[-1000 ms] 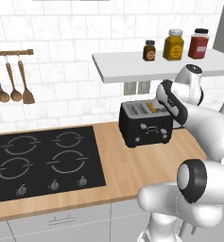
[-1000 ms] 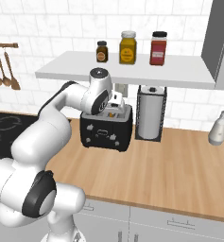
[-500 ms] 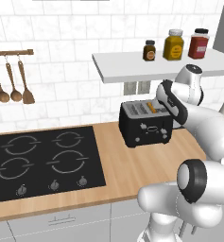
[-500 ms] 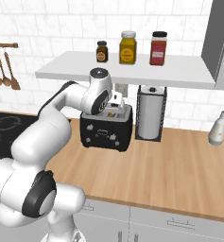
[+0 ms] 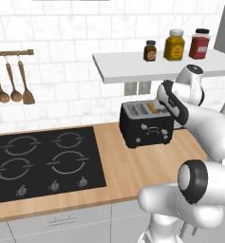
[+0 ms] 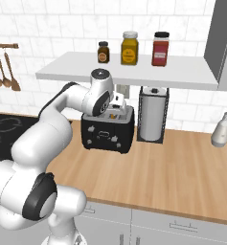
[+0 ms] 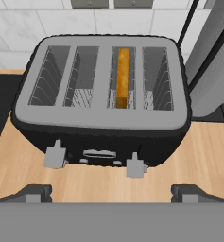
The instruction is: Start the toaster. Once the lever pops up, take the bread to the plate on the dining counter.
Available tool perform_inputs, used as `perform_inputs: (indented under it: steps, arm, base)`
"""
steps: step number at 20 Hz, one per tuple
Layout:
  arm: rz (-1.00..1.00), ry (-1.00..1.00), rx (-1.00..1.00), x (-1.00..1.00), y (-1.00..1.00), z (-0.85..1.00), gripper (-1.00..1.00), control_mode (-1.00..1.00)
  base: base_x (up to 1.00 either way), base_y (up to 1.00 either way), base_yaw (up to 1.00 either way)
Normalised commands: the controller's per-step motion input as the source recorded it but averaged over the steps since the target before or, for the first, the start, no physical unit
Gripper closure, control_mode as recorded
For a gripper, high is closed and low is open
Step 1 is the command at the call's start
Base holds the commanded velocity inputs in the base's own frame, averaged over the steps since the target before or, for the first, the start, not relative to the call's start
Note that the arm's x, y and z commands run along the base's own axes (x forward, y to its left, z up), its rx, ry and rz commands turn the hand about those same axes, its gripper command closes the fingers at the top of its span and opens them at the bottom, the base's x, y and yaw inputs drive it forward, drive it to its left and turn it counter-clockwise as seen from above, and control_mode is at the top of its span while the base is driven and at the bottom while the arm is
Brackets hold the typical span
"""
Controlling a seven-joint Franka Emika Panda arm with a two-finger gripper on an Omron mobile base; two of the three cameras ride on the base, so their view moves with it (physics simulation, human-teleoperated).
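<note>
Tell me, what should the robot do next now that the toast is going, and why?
Probably hold still and wait for the toast to pop up. The bread already sits in a slot on that side of the toaster, the right-hand lever looks already pushed down, and the hand is above the toaster's front with nothing between its fingertips.
</note>
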Motion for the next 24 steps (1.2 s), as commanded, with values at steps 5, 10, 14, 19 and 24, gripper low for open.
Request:
perform_inputs:
  steps: [5, 10, 14, 19, 24]
  arm:
    - [0.0, 0.0, 0.0, 0.0, 0.0, 0.0, -1.0, -1.0]
    - [0.0, 0.0, 0.0, 0.0, 0.0, 0.0, -1.0, -1.0]
    - [0.0, 0.0, 0.0, 0.0, 0.0, 0.0, -1.0, -1.0]
    - [0.0, 0.0, 0.0, 0.0, 0.0, 0.0, -1.0, -1.0]
    - [0.0, 0.0, 0.0, 0.0, 0.0, 0.0, -1.0, -1.0]
  base:
    - [0.0, 0.0, 0.0]
    - [0.0, 0.0, 0.0]
    - [0.0, 0.0, 0.0]
    - [0.0, 0.0, 0.0]
    - [0.0, 0.0, 0.0]
